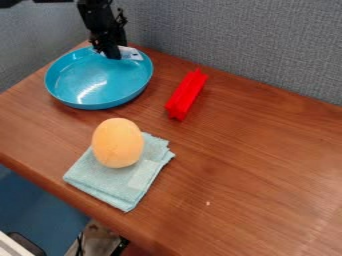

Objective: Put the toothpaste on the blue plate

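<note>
The blue plate [78, 92] sits at the table's far left corner. My gripper [110, 50] hangs over its far right rim, black fingers pointing down. The toothpaste [127, 58], a small white tube with coloured print, shows at the fingertips and sticks out to the right, just above the plate's rim. The fingers look shut on its left end. The contact point itself is too small to see clearly.
A long red bar [186, 93] lies right of the plate. An orange egg-shaped object [118, 142] rests on a pale teal folded cloth [130, 178] near the front edge. A grey wall stands behind the wooden table [254, 170].
</note>
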`<state>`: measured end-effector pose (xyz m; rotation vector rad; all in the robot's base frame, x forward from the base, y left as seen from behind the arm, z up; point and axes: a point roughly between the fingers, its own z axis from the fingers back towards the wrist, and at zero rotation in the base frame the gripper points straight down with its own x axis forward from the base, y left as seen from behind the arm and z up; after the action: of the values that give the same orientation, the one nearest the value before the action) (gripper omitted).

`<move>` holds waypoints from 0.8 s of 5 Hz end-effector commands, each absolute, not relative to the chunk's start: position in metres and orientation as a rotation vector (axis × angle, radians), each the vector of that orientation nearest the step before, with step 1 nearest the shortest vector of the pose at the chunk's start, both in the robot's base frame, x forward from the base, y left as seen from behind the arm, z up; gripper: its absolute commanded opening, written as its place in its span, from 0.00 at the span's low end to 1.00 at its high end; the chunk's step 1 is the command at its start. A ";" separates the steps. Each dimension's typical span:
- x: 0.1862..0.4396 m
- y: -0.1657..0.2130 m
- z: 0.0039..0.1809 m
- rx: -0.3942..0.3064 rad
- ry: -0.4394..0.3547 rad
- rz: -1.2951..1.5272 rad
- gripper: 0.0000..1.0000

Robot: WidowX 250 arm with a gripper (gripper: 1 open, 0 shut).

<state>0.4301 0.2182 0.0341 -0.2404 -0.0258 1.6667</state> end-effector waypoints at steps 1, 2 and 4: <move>0.438 0.218 0.066 -0.270 -0.103 1.653 0.00; 0.437 0.218 0.069 -0.273 -0.097 1.657 0.00; 0.433 0.218 0.077 -0.282 -0.081 1.664 0.00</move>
<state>0.4250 0.2132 0.0344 -0.2376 0.0266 1.6747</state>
